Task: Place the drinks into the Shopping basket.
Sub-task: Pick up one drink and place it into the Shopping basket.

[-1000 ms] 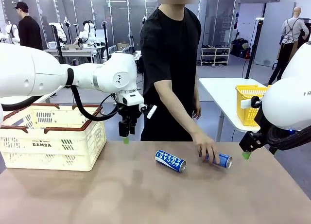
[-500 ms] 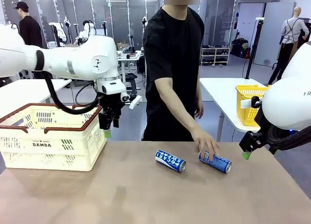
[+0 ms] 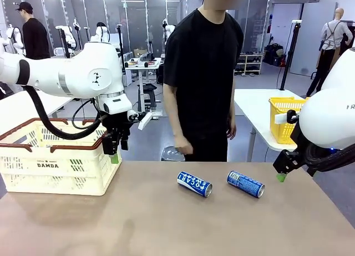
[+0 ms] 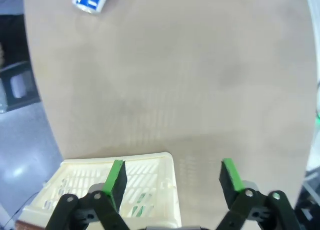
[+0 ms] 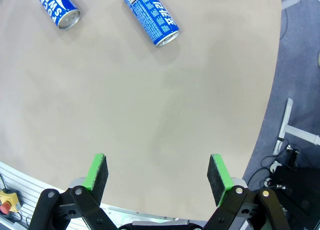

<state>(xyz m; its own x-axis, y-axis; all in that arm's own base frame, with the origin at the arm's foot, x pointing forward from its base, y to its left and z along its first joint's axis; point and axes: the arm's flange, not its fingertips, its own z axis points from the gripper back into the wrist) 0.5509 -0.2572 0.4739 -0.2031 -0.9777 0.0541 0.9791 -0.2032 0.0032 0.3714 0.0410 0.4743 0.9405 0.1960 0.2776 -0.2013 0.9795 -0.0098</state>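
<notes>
Your brown table (image 3: 166, 228) fills the lower frame; behind it is a lab, with a white table (image 3: 252, 103) at mid right. Two blue cans lie on their sides centre-right, apart: the left can (image 3: 194, 184) and the right can (image 3: 246, 184). The basket (image 3: 55, 167) stands at far left. The left gripper (image 3: 113, 156) hangs by its right corner, jaws spread and empty. The right gripper (image 3: 281, 177), at the right edge, is likewise. A person (image 3: 202, 73) stands at the far side.

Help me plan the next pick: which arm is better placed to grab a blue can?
Right, probably. The right gripper hangs open at the table's right edge, near the closer blue can. The left gripper, also open, sits beside the Shopping basket, farther from it and the other blue can.
</notes>
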